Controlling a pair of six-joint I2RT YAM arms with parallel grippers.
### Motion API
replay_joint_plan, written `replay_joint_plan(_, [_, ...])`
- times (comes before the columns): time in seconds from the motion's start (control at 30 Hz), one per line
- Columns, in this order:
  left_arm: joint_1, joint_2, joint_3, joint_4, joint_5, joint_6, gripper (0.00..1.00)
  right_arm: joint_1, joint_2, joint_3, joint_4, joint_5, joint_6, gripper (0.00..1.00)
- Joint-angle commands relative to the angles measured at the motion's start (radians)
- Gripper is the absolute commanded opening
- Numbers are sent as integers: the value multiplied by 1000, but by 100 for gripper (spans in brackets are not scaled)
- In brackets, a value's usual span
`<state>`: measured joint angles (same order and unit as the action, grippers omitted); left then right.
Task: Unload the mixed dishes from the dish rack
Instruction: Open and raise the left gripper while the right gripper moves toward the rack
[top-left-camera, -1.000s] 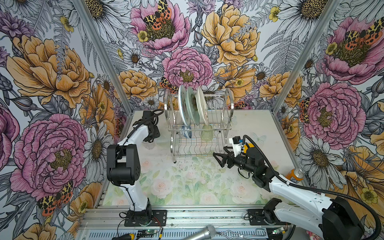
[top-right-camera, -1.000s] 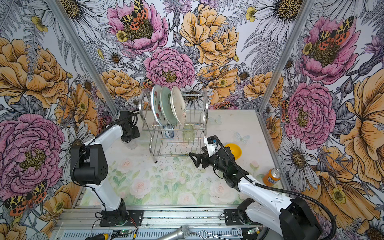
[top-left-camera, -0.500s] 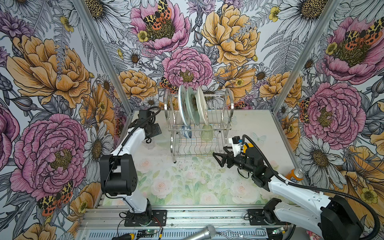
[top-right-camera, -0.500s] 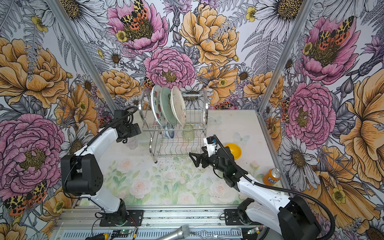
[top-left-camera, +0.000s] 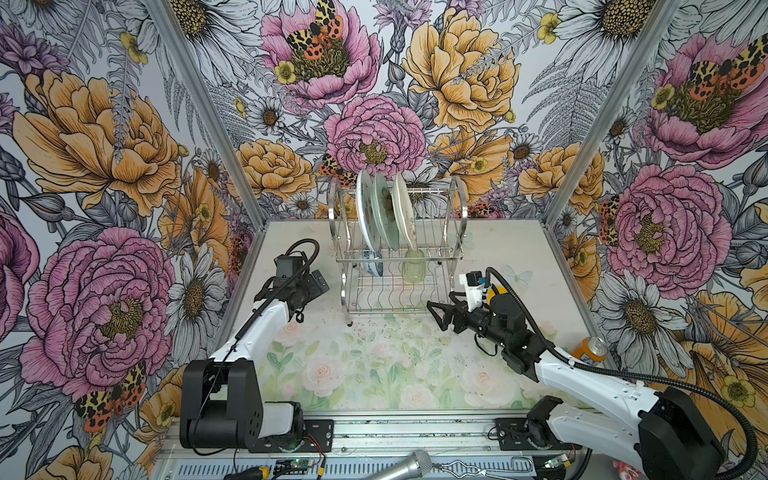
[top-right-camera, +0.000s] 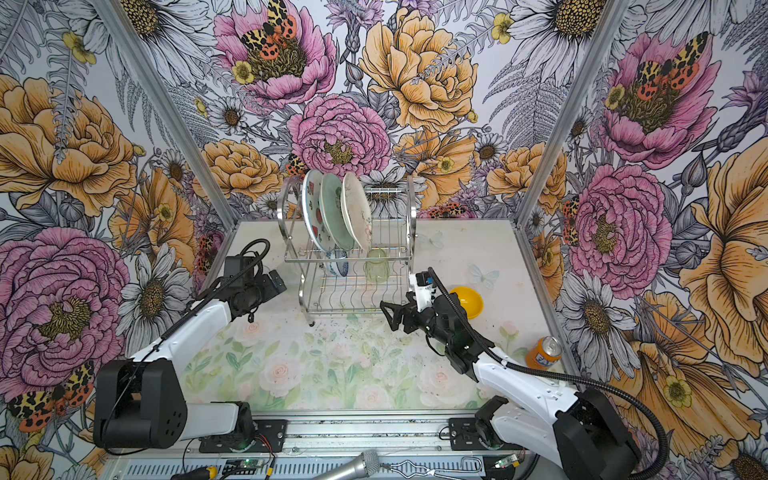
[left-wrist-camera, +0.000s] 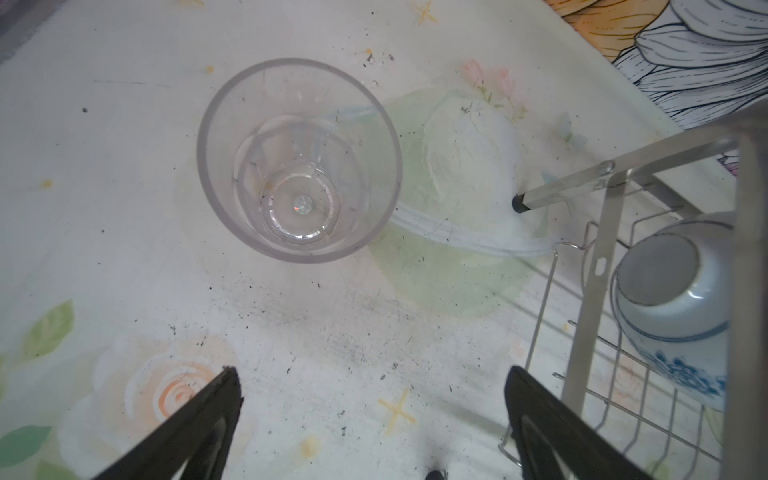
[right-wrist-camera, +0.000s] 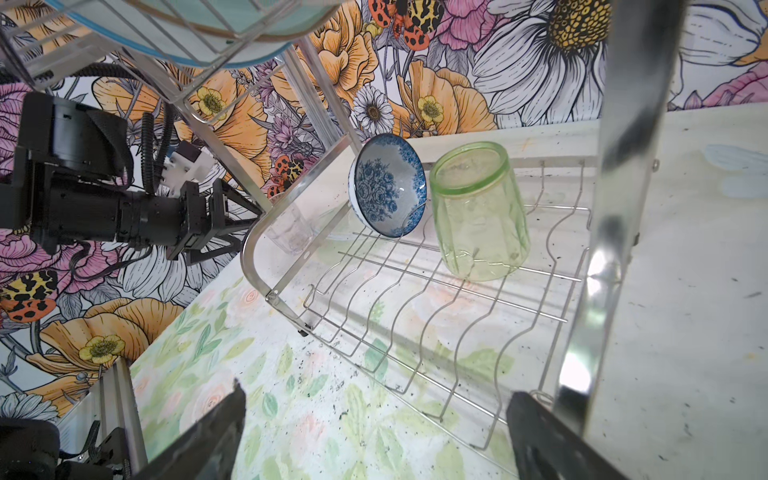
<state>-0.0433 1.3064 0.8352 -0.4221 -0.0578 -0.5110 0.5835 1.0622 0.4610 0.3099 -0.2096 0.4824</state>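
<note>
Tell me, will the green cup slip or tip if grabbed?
Probably slippery: the green tumbler looks smooth and shiny. It may wobble, since it sits on thin wires of the dish rack. It looks like glass, so it could break if dropped.

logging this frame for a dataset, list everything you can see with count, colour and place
dish rack: 1, shiny steel, back middle of the table
watermelon-print plate: 1, white, on edge in the top tier
pale green plate: 1, green, top tier, middle of the three
cream plate: 1, cream, top tier
blue-and-white bowl: 1, lower tier, on edge
green tumbler: 1, lower tier, beside the bowl
clear glass: 1, upright on the table left of the rack
yellow bowl: 1, on the table right of the rack
orange soda can: 1, right table edge
microphone: 1, silver, front rail
left fingers: black, open, empty, apart from the glass
right fingers: black, open, empty, before the lower tier
</note>
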Motion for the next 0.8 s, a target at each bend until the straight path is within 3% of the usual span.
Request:
replay_joint_plan(0.0, [-26,-72,-50,116,20,-41,99,11,22,36,17,42,57,99])
replay_joint_plan(0.5, [-65,-239,-292,259,84,-87,99,105,181,126,15,124,112,96])
replay_joint_plan(0.77, [-78,-269,-335,292,107,-90,99,143,251,143,83,253,94,95])
